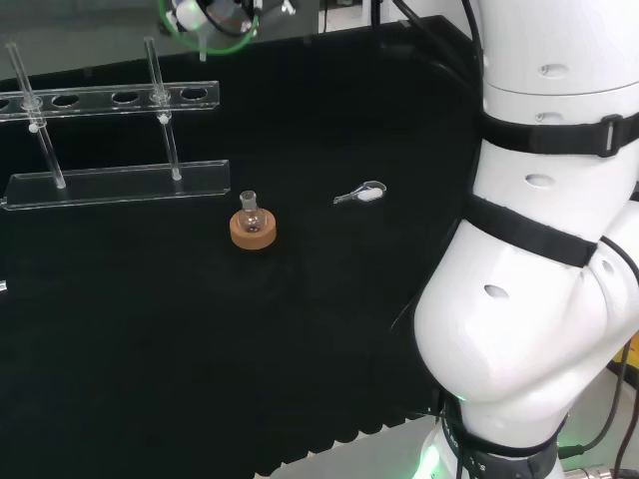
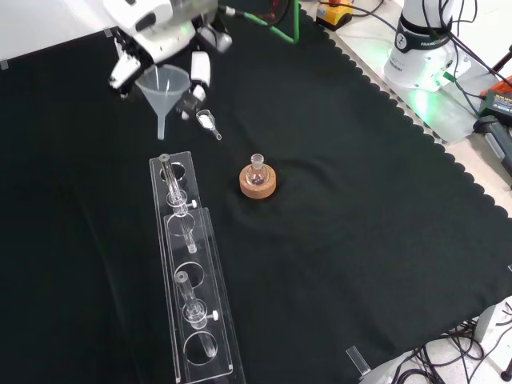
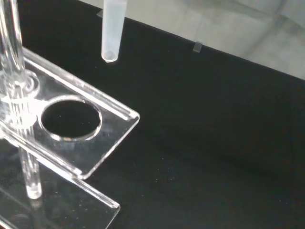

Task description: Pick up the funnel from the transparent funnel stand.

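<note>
In the front view, near the top left, the hand (image 2: pixel 154 26) is curled round a clear funnel (image 2: pixel 163 83) and holds it in the air. The funnel's stem points down and ends just above the far end of the transparent funnel stand (image 2: pixel 210 264). In the wrist view the frosted stem (image 3: pixel 113 28) hangs clear of the stand's upper plate (image 3: pixel 107 131), beside one round hole (image 3: pixel 70 119). The head view has the stand (image 1: pixel 120 185) at the left of the cloth and the hand (image 1: pixel 200 15) at the top edge above it.
A small round flask on a cork ring (image 2: pixel 258 180) stands right of the stand in the front view. A clear spoon with white powder (image 2: pixel 208 122) lies just below the hand. The cloth's scalloped edge (image 2: pixel 448 160) runs along the right.
</note>
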